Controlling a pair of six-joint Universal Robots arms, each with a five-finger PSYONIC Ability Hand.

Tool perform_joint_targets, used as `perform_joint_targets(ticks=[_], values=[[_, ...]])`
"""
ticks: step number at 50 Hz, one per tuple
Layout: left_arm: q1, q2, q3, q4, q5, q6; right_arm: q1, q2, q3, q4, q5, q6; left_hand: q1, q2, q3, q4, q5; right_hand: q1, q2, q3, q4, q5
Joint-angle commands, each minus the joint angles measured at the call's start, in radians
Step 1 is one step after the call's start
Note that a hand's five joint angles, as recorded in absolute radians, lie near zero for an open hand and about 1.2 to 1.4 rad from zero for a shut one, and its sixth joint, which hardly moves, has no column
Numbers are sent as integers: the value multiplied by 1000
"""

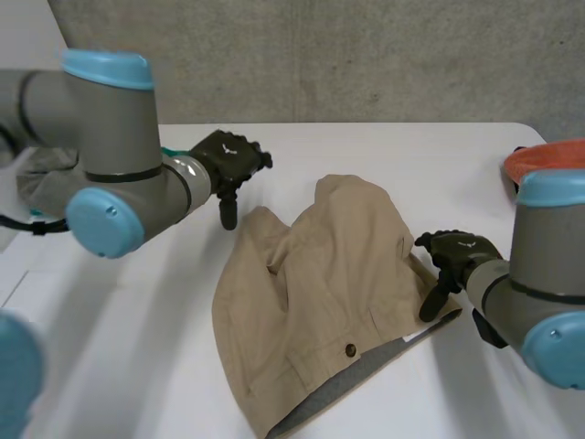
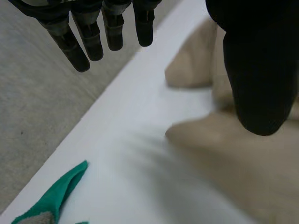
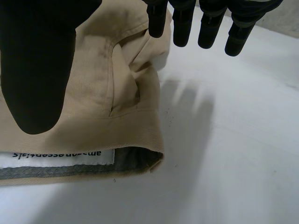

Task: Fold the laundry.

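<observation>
A tan pair of shorts (image 1: 320,293) lies crumpled in the middle of the white table (image 1: 119,347), its grey-lined waistband toward the front. My left hand (image 1: 228,165) hovers open just beyond the garment's far left corner, fingers (image 2: 93,37) straight, thumb over the tan cloth (image 2: 243,168), holding nothing. My right hand (image 1: 457,261) is open at the garment's right edge by the waistband corner (image 3: 145,154). Its straight fingers (image 3: 205,23) hang above bare table and grip nothing. A white label (image 3: 56,156) shows inside the waistband.
A green and grey cloth (image 1: 41,178) lies at the table's left behind my left arm, its green tip (image 2: 56,196) near my left hand. An orange container (image 1: 548,160) stands at the right edge. Beyond the table's far edge is a grey wall (image 2: 42,102).
</observation>
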Motion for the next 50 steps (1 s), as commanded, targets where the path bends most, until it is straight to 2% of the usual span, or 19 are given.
perform_joint_targets(ticks=[1,7,9,10,12,13,14,17,20,24,28,31,35,38,43,45,47,48,50], values=[[25,-239,260,-119,63,171,54,49,6,-99,92,-5,-33,-27,-32,-25,-50,-44,-32,-31,-31,-48],[13,-327,325,-141,79,266,74,111,-22,-126,129,-31,-33,-27,-32,-25,-50,-44,-32,-31,-31,-48],[7,-334,325,-139,84,274,73,118,-31,-126,128,-31,-33,-27,-32,-25,-50,116,128,129,129,113],[1,-339,325,-139,86,274,69,121,-38,-126,123,-29,217,223,219,226,200,428,440,441,441,425],[-6,-339,320,-139,89,267,65,121,-45,-126,115,-29,480,486,481,488,463,683,695,696,696,679],[-16,-337,310,-139,92,260,57,121,-52,-126,100,-32,923,929,925,932,906,975,987,988,987,971],[-21,-336,305,-138,86,255,53,121,-55,-124,91,-34,1160,1166,1162,1169,1143,1158,1170,1171,1171,1154],[-29,-310,288,-121,61,237,30,116,-66,-124,47,-35,1189,1194,1190,1197,1171,1178,1190,1191,1190,1174],[-26,-267,279,-89,5,206,10,110,-87,-126,14,-46,1189,1194,1190,1197,1171,1178,1190,1191,1190,1174],[-16,-117,221,-15,-117,66,-42,108,-188,-141,-24,-115,1189,1194,1190,1197,1171,1178,1190,1191,1190,1174],[-22,32,115,16,-170,-48,-72,134,-360,-159,-69,-164,1189,1194,1190,1197,1171,1178,1190,1191,1190,1174],[-33,112,28,17,-195,-93,-78,180,-483,-164,-110,-170,1189,1194,1190,1197,1171,1178,1190,1191,1190,1174],[-68,204,-144,25,-227,-124,-82,320,-751,-159,-219,-166,1189,1194,1190,1197,1171,1178,1190,1191,1190,1174],[-87,201,-215,46,-250,-133,-82,438,-907,-161,-283,-166,1189,1194,1190,1197,1171,1178,1190,1191,1190,1174],[-99,128,-220,121,-299,-168,-96,616,-1094,-173,-314,-170,1189,1194,1190,1197,1171,1178,1190,1191,1190,1174],[-91,65,-177,177,-329,-180,-98,688,-1160,-179,-296,-176,1189,1194,1190,1197,1171,991,1003,1004,1004,987],[-85,25,-135,204,-348,-193,-99,723,-1195,-179,-268,-186,1189,1194,1190,1197,1171,478,490,491,491,475],[-79,-9,-88,227,-361,-199,-98,737,-1218,-176,-224,-198,866,872,868,875,849,-44,-32,-31,-31,-48],[-69,-30,-53,235,-361,-199,-101,731,-1224,-175,-170,-207,457,463,459,466,440,-44,-32,-31,-31,-48]])
